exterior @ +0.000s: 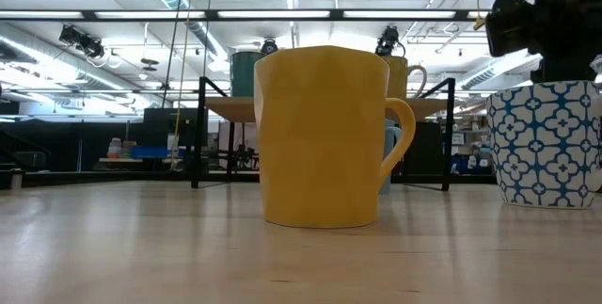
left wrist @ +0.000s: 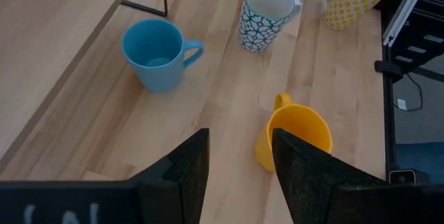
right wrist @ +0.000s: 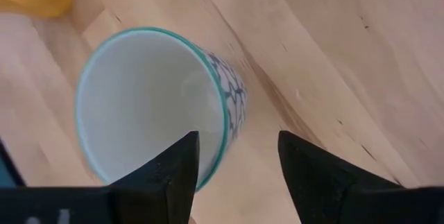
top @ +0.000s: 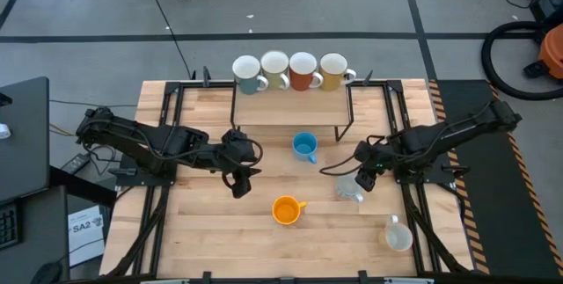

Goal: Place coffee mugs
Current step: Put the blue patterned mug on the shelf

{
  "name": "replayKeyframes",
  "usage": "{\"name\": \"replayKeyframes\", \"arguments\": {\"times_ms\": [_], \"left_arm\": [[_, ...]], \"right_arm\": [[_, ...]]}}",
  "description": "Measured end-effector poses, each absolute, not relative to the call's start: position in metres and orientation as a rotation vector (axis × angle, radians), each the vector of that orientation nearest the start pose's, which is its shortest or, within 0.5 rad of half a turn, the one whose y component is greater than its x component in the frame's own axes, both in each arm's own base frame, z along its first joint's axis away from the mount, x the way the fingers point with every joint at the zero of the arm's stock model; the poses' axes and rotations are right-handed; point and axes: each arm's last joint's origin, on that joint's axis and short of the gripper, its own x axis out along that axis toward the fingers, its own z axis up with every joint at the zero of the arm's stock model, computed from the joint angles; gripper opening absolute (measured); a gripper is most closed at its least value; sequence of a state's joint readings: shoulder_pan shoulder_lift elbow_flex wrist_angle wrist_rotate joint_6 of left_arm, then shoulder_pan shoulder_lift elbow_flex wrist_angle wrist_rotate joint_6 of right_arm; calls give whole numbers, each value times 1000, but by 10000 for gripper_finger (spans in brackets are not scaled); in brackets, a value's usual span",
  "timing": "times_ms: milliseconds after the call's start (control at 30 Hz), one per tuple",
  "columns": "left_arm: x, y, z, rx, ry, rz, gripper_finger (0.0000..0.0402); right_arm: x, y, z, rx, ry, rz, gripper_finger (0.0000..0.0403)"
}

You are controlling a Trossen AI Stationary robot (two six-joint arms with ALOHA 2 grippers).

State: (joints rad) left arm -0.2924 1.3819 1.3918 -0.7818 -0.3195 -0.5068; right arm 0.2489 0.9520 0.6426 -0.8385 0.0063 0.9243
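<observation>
A blue-and-white patterned mug (top: 350, 188) stands upright on the table right of centre. My right gripper (right wrist: 236, 175) is open above it, one finger inside the rim (right wrist: 225, 106) and one outside, with a gap to the wall. My left gripper (top: 239, 183) is open and hovers left of centre, pointing toward the bright orange mug (left wrist: 295, 137), which stands on the table in front of it. A blue mug (top: 304, 146) stands by the shelf. A cream dotted mug (top: 398, 234) stands near the right front. Four mugs (top: 288, 71) stand in a row on the raised shelf.
The raised wooden shelf (top: 290, 104) on black legs spans the table's far middle, with free room under it. Black frame rails (top: 163, 187) run along both sides of the table. Open wood lies along the near edge between the orange and dotted mugs.
</observation>
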Motion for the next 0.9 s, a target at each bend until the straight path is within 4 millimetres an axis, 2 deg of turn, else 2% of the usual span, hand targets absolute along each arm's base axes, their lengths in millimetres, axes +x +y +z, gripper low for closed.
{"name": "replayKeyframes", "arguments": {"times_ms": [300,533,767,900], "left_arm": [[274,-73,359,-251,706,210,164],[274,-73,359,-251,706,210,164],[274,-73,359,-251,706,210,164],[274,-73,359,-251,706,210,164]], "right_arm": [[165,42,197,647,1241,-362,178],[173,45,192,658,1248,-347,118],[176,46,192,665,1225,-329,32],[177,46,192,669,1216,-326,28]]}}
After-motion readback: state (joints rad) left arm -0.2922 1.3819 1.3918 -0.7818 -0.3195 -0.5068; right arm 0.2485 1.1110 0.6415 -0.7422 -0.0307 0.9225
